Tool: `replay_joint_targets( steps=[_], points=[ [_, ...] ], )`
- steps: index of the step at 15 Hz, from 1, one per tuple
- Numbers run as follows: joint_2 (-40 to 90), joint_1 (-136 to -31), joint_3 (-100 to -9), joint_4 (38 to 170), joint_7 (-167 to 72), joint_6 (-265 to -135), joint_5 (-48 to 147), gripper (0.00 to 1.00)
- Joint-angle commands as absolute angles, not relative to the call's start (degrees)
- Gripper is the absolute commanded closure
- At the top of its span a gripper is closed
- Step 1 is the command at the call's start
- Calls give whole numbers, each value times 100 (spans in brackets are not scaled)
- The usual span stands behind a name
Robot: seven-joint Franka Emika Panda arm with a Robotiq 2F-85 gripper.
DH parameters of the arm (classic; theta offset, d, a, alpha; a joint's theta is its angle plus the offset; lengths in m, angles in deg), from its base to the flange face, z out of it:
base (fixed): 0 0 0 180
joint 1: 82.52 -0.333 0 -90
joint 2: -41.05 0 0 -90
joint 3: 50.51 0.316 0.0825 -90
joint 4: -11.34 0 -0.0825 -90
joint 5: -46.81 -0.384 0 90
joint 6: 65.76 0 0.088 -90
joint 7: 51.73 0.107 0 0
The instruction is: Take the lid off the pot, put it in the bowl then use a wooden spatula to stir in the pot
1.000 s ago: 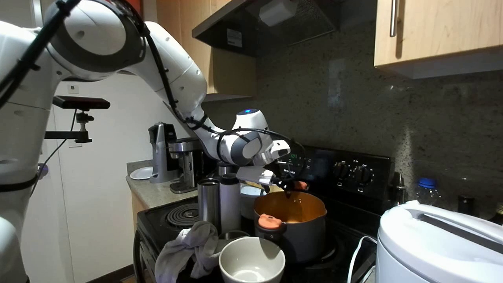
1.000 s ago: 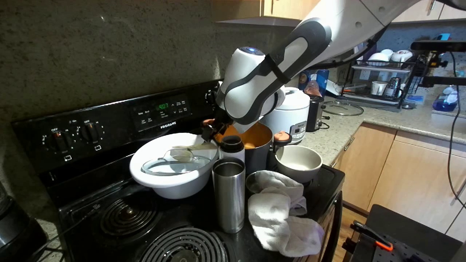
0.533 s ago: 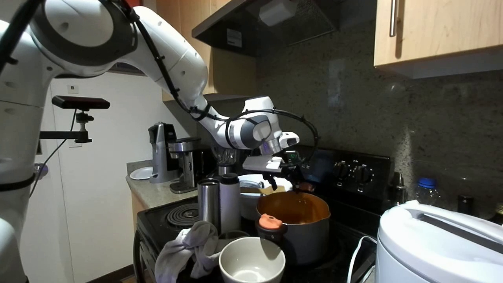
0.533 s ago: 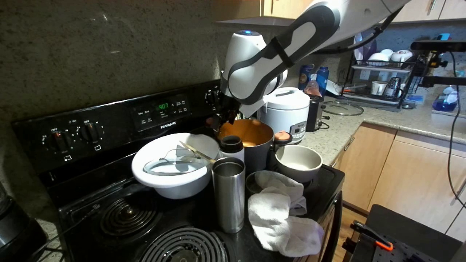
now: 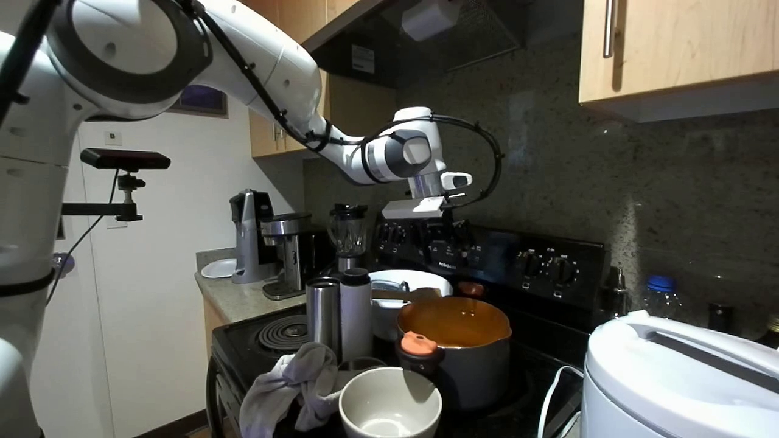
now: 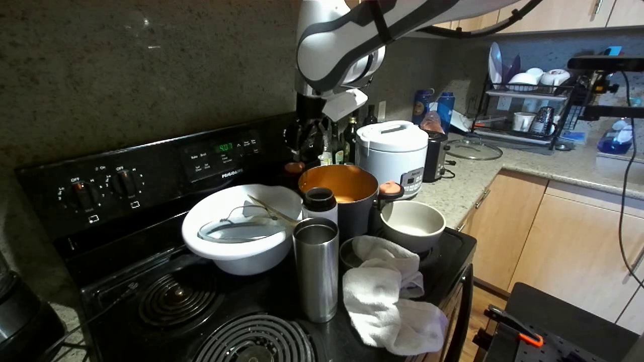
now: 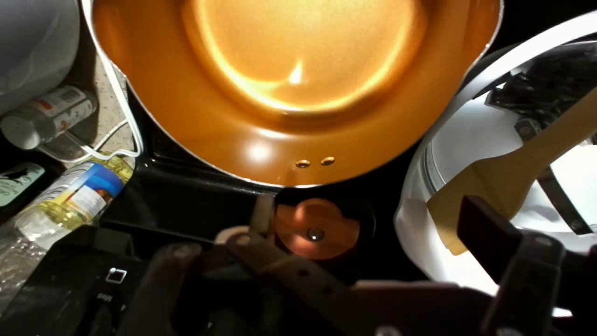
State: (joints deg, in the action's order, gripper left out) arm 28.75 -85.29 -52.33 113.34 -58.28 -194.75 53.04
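Observation:
The dark grey pot (image 5: 475,374) with an orange inside stands uncovered on the stove; the wrist view looks down into it (image 7: 298,135). A clear glass lid (image 6: 241,231) lies tilted in the large white bowl (image 6: 193,236) beside the pot. The wooden spatula (image 7: 503,177) rests in that bowl, across its rim; it also shows in both exterior views (image 5: 414,294) (image 6: 276,210). My gripper (image 7: 373,217) is open and empty. It hangs above the pot's far orange handle (image 7: 317,228), near the control panel (image 6: 308,146). Its fingers are dark and hard to make out in the exterior views.
Two tall flasks (image 6: 317,274) (image 5: 356,316) stand beside the white bowl and pot. A beige bowl (image 5: 389,398) and grey towel (image 5: 295,383) are at the stove's front. A white cooker (image 6: 392,151) and bottles (image 7: 79,196) stand beyond the pot. The range hood (image 5: 420,42) hangs overhead.
My gripper has risen from low beside the pot's rim and the white bowl. The spatula, near the fingers one second ago, has shifted and now leans on the bowl's rim, clear of the gripper.

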Motion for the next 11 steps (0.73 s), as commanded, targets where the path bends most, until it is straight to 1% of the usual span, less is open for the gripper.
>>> replay_joint_targets(
  steps=[1,5,6,11],
  points=[
    [2891,-8454,-5139,10786,-5933,-18532,5360,0],
    [3040,-8426,-5145,10672,-6002,-17921,5347,0],
    [2925,-8438,-5135,10698,-5894,-18224,5325,0],
    [2972,-8422,-5138,10686,-5914,-18088,5323,0]
  ],
)
